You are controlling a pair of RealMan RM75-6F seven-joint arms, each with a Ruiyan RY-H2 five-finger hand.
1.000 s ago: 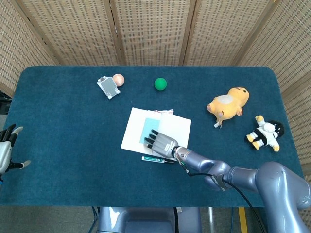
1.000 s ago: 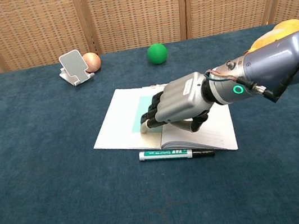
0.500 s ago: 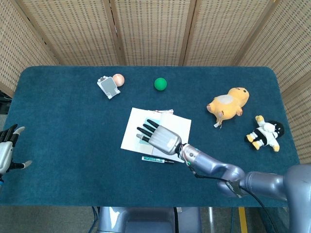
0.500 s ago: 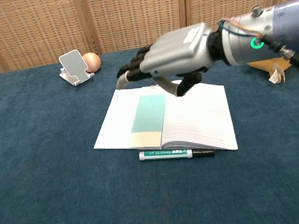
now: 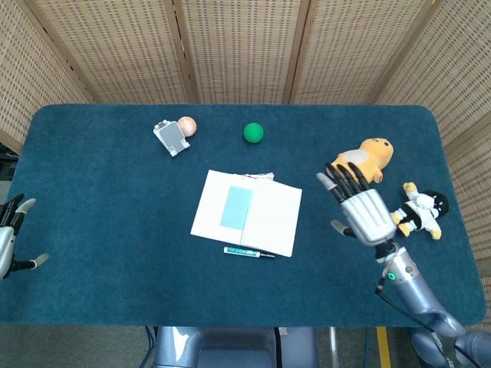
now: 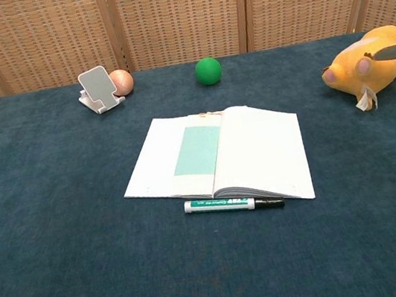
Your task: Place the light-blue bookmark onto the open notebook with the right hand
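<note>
The light-blue bookmark (image 6: 197,149) is laid flat on the left page of the open notebook (image 6: 259,155), parallel to the spine. The right hand (image 5: 360,205) is raised to the right of the notebook, well apart from it, with fingers spread and nothing grasped. A green marker pen (image 6: 232,204) is positioned just beside the notebook's near edge. Beyond the notebook, a green ball (image 6: 207,71), a phone stand (image 6: 98,89) and a peach-coloured ball (image 6: 122,81) are seen. The left hand (image 5: 9,238) is located far left of the notebook, released, fingers apart.
</note>
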